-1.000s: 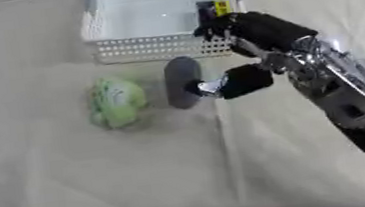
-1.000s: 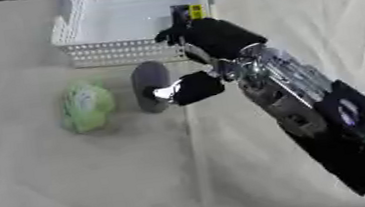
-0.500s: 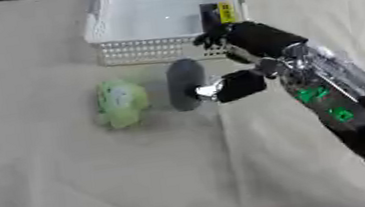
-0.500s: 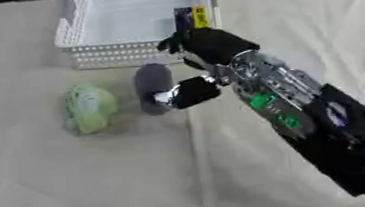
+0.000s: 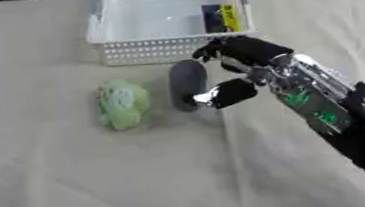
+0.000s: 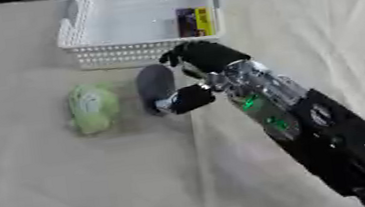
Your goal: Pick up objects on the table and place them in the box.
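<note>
Grey oval object (image 5: 188,83) is sitting on the cloth at my right hand's (image 5: 236,70) open fingers and thumb, not clamped; green lump (image 5: 122,103) at its 9 o'clock, white basket (image 5: 172,49) at 12.

One white basket (image 5: 127,57), one green lumpy object (image 5: 122,103), one dark grey oval object (image 5: 188,82), one dark-and-yellow item (image 5: 220,17), one hand (image 5: 237,55).

white basket (image 5: 126,55) wall stands just behind the grey object (image 5: 188,82); bare cloth (image 5: 99,182) in front
</note>
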